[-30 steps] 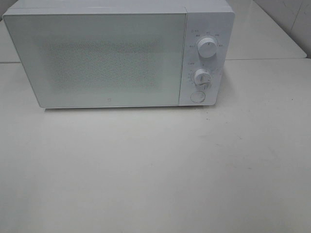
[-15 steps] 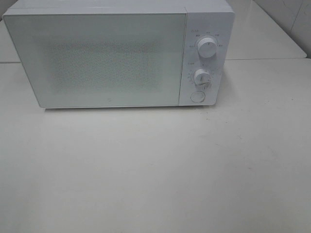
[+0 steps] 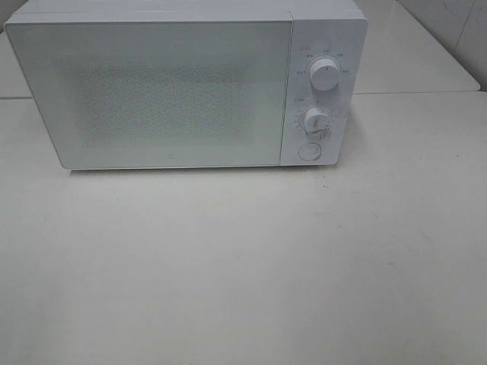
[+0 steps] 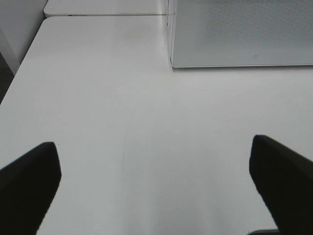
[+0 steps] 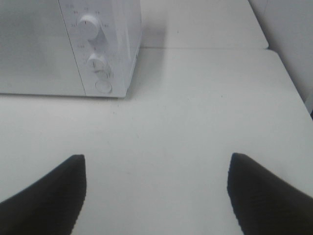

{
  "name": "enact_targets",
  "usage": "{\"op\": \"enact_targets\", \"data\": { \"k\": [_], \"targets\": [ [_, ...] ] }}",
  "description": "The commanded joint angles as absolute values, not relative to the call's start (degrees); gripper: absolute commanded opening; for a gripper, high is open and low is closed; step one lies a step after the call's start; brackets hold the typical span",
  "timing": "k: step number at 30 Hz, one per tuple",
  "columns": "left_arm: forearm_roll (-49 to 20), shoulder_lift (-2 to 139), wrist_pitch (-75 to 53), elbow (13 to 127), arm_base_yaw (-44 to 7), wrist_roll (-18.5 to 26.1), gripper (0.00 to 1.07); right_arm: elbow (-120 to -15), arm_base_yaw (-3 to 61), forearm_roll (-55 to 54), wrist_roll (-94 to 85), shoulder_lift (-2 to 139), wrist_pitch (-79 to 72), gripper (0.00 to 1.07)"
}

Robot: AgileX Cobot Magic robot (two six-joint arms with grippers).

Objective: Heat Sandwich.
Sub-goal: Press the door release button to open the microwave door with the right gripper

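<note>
Nearby, the left tool (image 4: pixel 154 144) and right tool (image 5: pixel 157 157) hang wide open and empty above the counter (image 3: pixel 228 266). Beyond, the microwave (image 3: pixel 152 91) stands shut. The sandwich is nowhere visible, perhaps inside. If opening comes next, press the round button (image 3: pixel 308 150) squarely so the microwave doesn't slide.

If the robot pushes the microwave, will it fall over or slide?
Probably not tip: the microwave is a wide, low box sitting flat on the table. It looks bulky, so likely heavy; a push might only slide it a little on the smooth top. Its knobs would likely just turn if grabbed.
</note>
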State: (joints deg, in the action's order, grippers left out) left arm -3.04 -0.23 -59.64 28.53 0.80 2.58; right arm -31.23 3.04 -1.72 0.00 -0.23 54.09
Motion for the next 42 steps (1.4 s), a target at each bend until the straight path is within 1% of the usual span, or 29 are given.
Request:
{"op": "enact_targets", "data": {
  "k": [1, 6, 15, 28, 42],
  "targets": [
    [-3.44, -1.78, -58.90, 28.36, 1.03, 2.18, 1.04, -31.74, 2.64, -1.72, 0.34, -0.40, 50.76, 0.76],
    [-3.44, -1.78, -58.90, 28.36, 1.03, 2.18, 1.04, -31.74, 2.64, -1.72, 0.34, 4.98, 47.73, 0.76],
    [-3.44, -1.78, -58.90, 28.36, 1.03, 2.18, 1.04, -31.28, 2.64, -1.66, 0.34, 17.13, 35.29, 0.76],
    [-3.44, -1.78, -58.90, 28.36, 1.03, 2.18, 1.04, -31.28, 2.64, -1.66, 0.34, 33.80, 21.49, 0.76],
    [-3.44, -1.78, -58.90, 28.36, 1.03, 2.18, 1.04, -31.28, 2.64, -1.66, 0.34, 49.16, 9.57, 0.76]
  ]
}}
